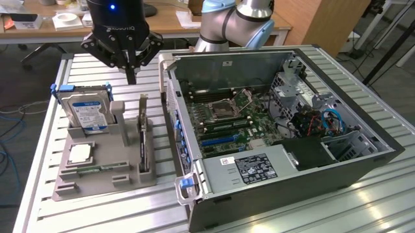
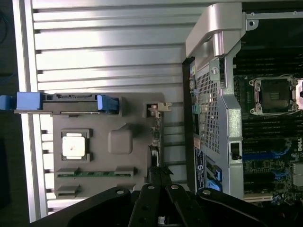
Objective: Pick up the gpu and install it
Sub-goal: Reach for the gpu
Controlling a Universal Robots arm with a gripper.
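The gpu (image 1: 143,138) is a thin black card standing on edge in a slot of the grey holder (image 1: 97,182), beside the open computer case (image 1: 363,170). From the wrist, the gpu (image 2: 155,137) appears as a narrow edge with a silvery end. My gripper (image 1: 131,79) hangs above the holder's far end, a little higher than the card and apart from it. Its fingers are shut together with nothing between them. In the wrist view the gripper (image 2: 160,173) has its closed tips lined up over one end of the card's edge.
The holder also carries a blue-labelled hard drive (image 1: 87,112) standing upright, a square processor chip (image 1: 79,154) and a green memory stick (image 1: 97,169). The case lies open with its motherboard (image 1: 227,114) exposed. A desk (image 1: 162,22) with boxes stands behind the slatted metal table (image 1: 110,213).
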